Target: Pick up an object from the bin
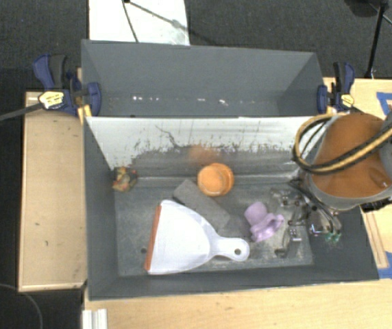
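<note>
One lumpy purple toy (263, 222) beside end effector (290, 233), round orange cup-like piece

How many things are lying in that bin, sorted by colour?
Orange: 1, the cup-like piece
White: 1, the dustpan
Purple: 1, the small toy
Brownish: 1, the small lump in the far left corner
Grey: 1, the flat slab
Total: 5

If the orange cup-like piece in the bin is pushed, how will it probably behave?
The orange cup-like piece has a rim, so a light push would probably slide or tip it. The grey flat piece beside it and the bin's back wall might stop it soon. Its curved surface may slip from a pinch.
</note>
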`<move>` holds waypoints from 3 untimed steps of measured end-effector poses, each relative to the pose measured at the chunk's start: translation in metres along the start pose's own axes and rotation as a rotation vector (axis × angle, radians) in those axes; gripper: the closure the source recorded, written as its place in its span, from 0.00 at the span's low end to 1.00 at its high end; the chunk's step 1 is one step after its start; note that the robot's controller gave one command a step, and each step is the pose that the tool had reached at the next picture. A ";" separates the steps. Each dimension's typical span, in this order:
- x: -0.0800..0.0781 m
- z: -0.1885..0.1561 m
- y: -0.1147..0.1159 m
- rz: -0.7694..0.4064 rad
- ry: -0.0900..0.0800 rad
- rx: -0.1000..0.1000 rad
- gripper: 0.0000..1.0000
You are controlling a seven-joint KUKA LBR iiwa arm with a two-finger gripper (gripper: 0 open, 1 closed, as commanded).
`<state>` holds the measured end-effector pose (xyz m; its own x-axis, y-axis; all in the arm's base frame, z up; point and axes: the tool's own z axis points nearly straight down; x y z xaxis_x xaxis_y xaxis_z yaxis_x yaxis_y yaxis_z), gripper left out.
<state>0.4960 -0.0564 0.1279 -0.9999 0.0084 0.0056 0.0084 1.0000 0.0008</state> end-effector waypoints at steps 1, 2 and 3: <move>-0.002 -0.004 0.000 -0.005 -0.008 0.001 1.00; -0.002 -0.004 0.000 -0.006 -0.008 0.001 1.00; -0.026 -0.126 -0.033 -0.014 -0.009 0.002 1.00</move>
